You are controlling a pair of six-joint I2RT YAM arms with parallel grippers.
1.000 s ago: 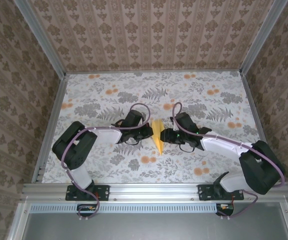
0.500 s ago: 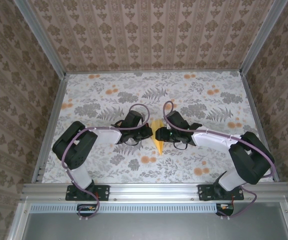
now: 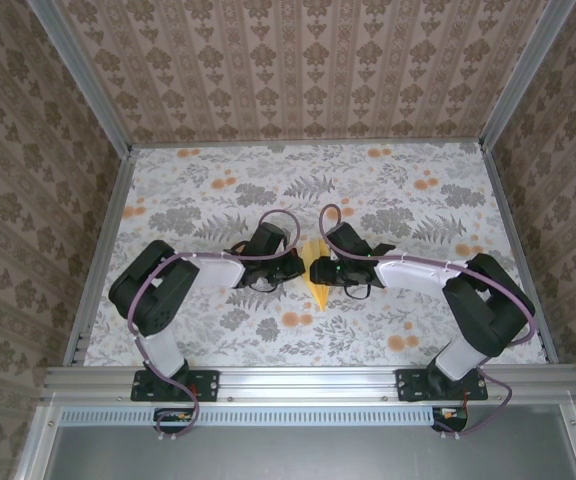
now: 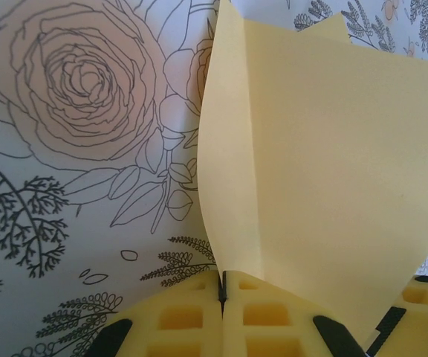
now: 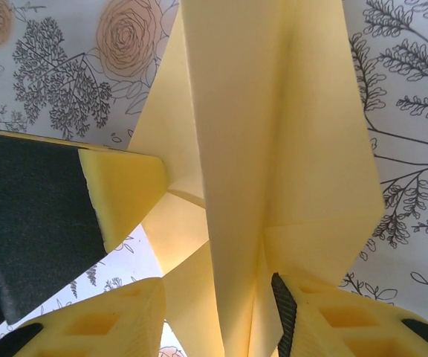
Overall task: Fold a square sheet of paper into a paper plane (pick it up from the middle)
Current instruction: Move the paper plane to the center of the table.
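The pale-yellow paper plane, partly folded, sits at the table's middle between both grippers. My left gripper is shut on its left edge. In the left wrist view the foam fingertips press together on a raised flap of the paper plane. My right gripper reaches in from the right and covers the right side of the plane's middle. In the right wrist view its jaws stand open astride the long centre fold of the plane. The right pad is close against the fold. The left gripper's finger shows at the left.
The flowered tablecloth covers the table. Metal rails and patterned walls close in the left, right and far sides. Both arm bases stand on the near rail.
My right arm has swung left and its gripper now sits over the paper, hiding more of it. The left gripper has kept its place and grip.
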